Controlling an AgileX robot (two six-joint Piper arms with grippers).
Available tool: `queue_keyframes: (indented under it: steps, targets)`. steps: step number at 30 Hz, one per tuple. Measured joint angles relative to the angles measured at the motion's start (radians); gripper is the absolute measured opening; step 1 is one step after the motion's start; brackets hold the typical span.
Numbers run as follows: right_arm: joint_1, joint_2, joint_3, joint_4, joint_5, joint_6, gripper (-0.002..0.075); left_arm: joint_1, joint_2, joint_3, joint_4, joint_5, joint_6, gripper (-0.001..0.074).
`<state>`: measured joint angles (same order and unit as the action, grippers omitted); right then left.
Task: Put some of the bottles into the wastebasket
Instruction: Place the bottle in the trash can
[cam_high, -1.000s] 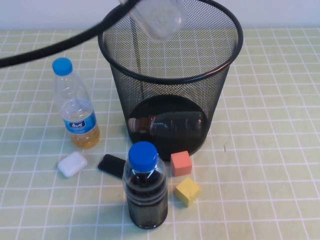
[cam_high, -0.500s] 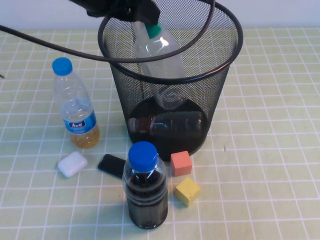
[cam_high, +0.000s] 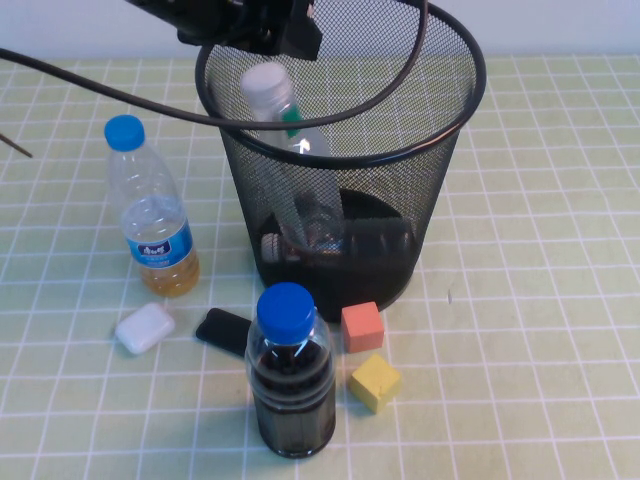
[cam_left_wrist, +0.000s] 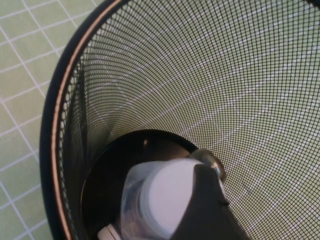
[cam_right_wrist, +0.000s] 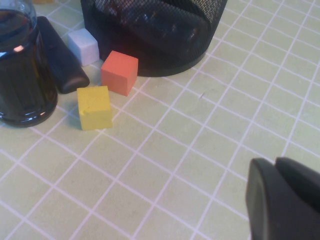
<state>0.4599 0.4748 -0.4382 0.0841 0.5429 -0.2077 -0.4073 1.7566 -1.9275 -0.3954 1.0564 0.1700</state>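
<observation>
The wastebasket (cam_high: 470, 90) stands at the table's back centre. The taller clear bottle (cam_high: 295, 160) with a green neck band leans inside it, white cap up. The small bottle (cam_high: 370, 240) lies on the basket's floor. My left gripper (cam_high: 285, 35) hovers over the basket's rear left rim, open, apart from the cap. In the left wrist view one finger (cam_left_wrist: 210, 210) shows above the white cap (cam_left_wrist: 165, 200) inside the mesh wall (cam_left_wrist: 55, 125). My right gripper (cam_right_wrist: 275, 165) is shut and empty, well above the table right of the basket (cam_right_wrist: 165, 35); it is out of the high view.
A blue-capped bottle with a blue label (cam_high: 150, 220) stands left of the basket. A blue-capped bottle of dark liquid (cam_high: 290, 375) stands in front. A white case (cam_high: 145, 327), a black slab (cam_high: 225, 330), an orange cube (cam_high: 362, 326) and a yellow cube (cam_high: 374, 381) lie near it.
The taller bottle went from held above the basket to down inside it. My left gripper let go of it, and it now leans on its own with the cap free.
</observation>
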Motion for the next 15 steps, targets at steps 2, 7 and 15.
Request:
queue_keyframes:
  steps: [2,7,15]
  targets:
    - [0.000,0.000,0.000,0.000,0.000,0.000,-0.0008,0.000,-0.002,0.000,0.002,0.004,0.000,0.0407]
    - [0.000,0.000,0.000,0.000,0.000,0.000,-0.0008,0.000,-0.029,0.000,0.021,0.043,0.000,0.0277]
    - [0.000,0.000,0.000,0.000,0.000,0.000,-0.0008,0.000,-0.127,0.000,0.111,0.134,0.000,0.0013]
